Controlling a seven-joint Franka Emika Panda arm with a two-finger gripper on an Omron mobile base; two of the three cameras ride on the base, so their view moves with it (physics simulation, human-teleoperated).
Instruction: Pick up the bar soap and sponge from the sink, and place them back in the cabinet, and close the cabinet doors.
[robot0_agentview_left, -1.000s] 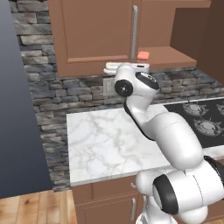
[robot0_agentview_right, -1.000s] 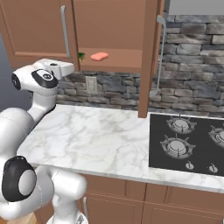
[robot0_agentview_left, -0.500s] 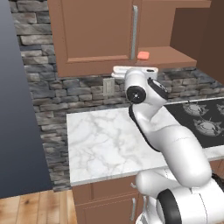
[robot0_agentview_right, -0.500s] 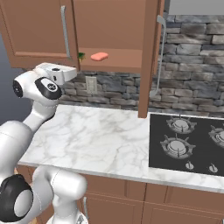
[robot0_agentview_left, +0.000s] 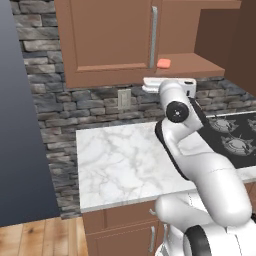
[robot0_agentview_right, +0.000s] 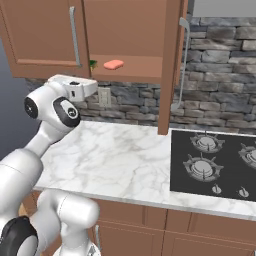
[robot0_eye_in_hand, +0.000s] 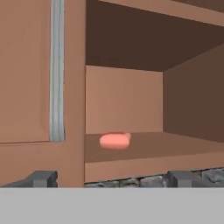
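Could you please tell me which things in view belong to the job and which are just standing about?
Job:
- bar soap, lying on the cabinet shelf
- cabinet doors, one open
- gripper, open and empty

Standing about:
- stove
- marble counter
- wall outlet

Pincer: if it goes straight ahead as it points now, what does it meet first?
Probably the front edge of the cabinet shelf, just below the bar soap. The open pincer sits about level with that edge, though depth is unclear.
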